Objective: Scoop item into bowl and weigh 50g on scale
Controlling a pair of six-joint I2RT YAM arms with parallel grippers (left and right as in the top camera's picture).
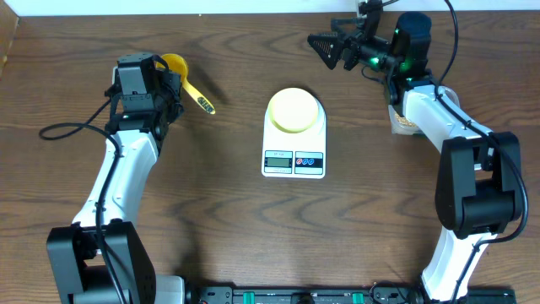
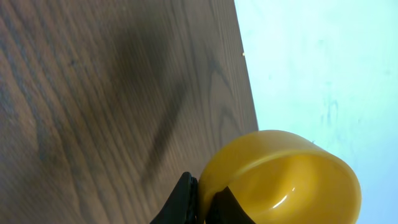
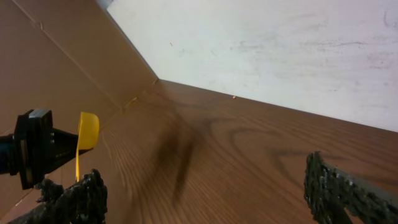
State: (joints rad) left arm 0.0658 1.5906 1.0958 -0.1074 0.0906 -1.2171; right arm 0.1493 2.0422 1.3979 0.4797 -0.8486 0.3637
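sitting on the platform of the white kitchen scale (image 1: 294, 156) at mid-table, the pale-yellow bowl (image 1: 294, 111) shows only its own smooth inner surface from overhead. the scale's grey display (image 1: 278, 160) is at its near edge, its digits too small to read, with a red and a blue button just beside it

well to the left of the scale, the left gripper (image 1: 171, 82) is clamped on a yellow scoop (image 1: 175, 65). the round cup points toward the far edge of the wooden table (image 1: 253, 236) and the handle (image 1: 199, 98) slants out toward the scale. in the left wrist view the black fingers (image 2: 184, 200) pinch the scoop at the base of its cup. the cup's glossy inside shows bare yellow plastic with one bright highlight, and a dark shadow lies on the wood grain beside it

the right gripper (image 1: 322, 51) hangs over the far right part of the table, pointed left, its jaws spread wide and holding nothing. the right wrist view shows its two toothed fingers (image 3: 74, 202) far apart at the lower corners. across the table in that view, the scoop sits in the other arm's grip, in front of a brown wall (image 3: 280, 43)

a tan patch (image 1: 406, 125) peeks out beside the right forearm, mostly hidden, so i cannot tell whether it is the beans or what holds them
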